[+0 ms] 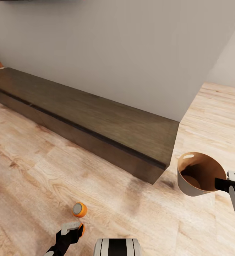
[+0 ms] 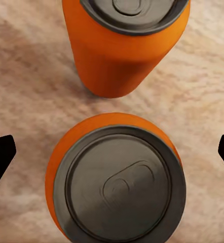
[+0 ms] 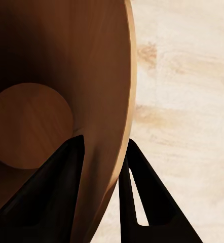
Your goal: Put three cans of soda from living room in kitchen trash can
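Orange soda can with a dark grey flat top (image 2: 119, 185) sits upright on the light wood plank floor (image 1: 107, 199), centred between the left gripper's (image 2: 112, 152) black fingertips (image 2: 0, 154), which stand wide apart, not touching it. Second orange can (image 2: 124, 45) stands just beyond; in the head view it is at lower left (image 1: 80, 209). Right gripper (image 3: 102, 162), lower right of the head view, is clamped on the rim of the pale grey round bin with tan-brown inside (image 1: 195, 176), held off the floor, tilted. Long low dark wood bench (image 1: 96, 117) runs along the grey wall.
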Motion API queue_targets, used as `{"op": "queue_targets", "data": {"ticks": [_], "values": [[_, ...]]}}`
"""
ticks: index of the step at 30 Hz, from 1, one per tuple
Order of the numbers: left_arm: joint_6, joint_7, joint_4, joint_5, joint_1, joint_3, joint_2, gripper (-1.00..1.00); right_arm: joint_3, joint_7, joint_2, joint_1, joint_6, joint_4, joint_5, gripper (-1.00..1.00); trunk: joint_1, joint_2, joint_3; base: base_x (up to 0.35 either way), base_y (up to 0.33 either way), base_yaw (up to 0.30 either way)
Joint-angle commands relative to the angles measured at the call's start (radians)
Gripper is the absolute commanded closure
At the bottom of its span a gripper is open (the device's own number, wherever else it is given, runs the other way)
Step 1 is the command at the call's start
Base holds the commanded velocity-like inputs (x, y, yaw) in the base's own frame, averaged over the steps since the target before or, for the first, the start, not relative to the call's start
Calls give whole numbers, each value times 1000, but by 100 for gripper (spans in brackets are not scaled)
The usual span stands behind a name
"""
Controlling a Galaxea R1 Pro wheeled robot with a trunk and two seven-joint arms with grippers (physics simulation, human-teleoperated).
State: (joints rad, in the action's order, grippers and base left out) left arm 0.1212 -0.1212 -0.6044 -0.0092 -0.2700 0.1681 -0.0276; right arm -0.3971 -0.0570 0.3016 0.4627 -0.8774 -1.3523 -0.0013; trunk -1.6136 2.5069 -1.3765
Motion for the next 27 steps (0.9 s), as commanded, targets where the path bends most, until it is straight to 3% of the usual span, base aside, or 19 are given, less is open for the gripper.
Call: {"op": "queue_targets", "data": {"ticks": [1,27], "values": [[0,0,0,0,0,0,0,-100,0,2,0,1,0,0,3,100,0,0,0,5,0,0],[0,0,0,0,0,-1,0,-100,0,2,1,1,0,-1,3,100,0,0,-21,0,0,0]]}}
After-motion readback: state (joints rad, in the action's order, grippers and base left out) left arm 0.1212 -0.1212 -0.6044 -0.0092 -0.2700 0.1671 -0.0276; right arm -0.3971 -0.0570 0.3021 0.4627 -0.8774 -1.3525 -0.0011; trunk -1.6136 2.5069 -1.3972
